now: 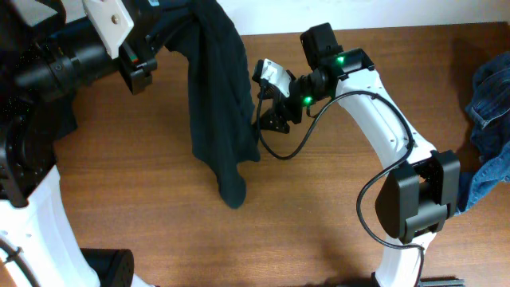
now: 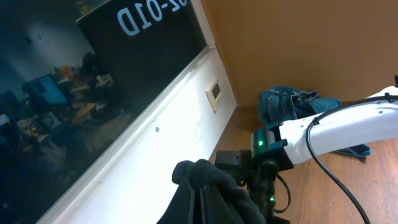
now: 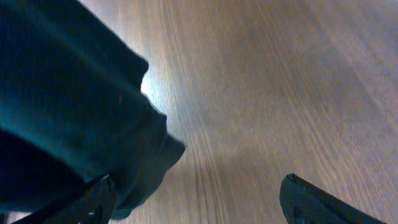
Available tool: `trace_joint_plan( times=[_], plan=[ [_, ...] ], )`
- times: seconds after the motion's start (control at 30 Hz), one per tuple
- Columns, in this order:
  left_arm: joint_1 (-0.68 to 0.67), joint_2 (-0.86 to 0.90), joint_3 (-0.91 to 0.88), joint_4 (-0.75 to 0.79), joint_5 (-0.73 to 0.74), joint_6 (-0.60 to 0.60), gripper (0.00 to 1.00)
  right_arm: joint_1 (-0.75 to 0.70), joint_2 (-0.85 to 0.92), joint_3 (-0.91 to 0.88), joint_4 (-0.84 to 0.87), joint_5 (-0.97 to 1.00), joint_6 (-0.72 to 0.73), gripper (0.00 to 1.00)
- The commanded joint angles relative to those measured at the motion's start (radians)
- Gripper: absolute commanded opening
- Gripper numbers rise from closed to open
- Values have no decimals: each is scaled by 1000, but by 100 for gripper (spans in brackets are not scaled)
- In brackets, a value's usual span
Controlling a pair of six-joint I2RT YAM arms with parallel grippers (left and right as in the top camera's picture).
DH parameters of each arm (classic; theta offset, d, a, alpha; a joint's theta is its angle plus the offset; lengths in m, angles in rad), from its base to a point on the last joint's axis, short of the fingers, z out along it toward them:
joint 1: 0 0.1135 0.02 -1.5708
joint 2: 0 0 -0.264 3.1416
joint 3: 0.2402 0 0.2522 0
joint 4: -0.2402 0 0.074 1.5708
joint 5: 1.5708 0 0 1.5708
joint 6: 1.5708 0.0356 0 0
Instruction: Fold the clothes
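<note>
- Item: plain black short-sleeved soft cloth T-shirt (image 1: 219,112). It hangs in a long bunched column below the left gripper (image 2: 206,208), with its lowest tip hanging free above the brown wooden table (image 1: 143,199).
- Left gripper: clamped tight on a gathered wad at the top of the T-shirt. Its fingers are buried in the cloth in the left wrist view.
- Right gripper (image 3: 199,205): jaws spread wide, holding nothing. It is low over the table with the hanging cloth just to its own left. The cloth overlaps the left fingertip (image 3: 93,202), and whether they touch cannot be told.
- Handling, judged: light, limp and not fragile. It will sag, twist and slide over itself, and keeps no shape unless tensioned or laid flat.
- Grip site, judged: a free hem or side edge low on the column, beside the right gripper, pinched through few layers so the cloth can be spread.
- Also present: crumpled blue denim garment (image 1: 490,119), well away on the far side of the right arm.
</note>
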Motion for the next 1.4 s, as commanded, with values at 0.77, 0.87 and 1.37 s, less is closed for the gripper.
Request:
trace_joint_plan(
  times=[0.77, 0.87, 1.37],
  plan=[
    [5, -17, 7, 6, 22, -6, 0, 15, 5, -77, -10, 7, -90, 95],
    [5, -17, 7, 6, 22, -6, 0, 24, 5, -77, 2, -8, -89, 95],
    [5, -17, 7, 5, 22, -6, 0, 66, 5, -78, 35, -28, -89, 86]
  ],
)
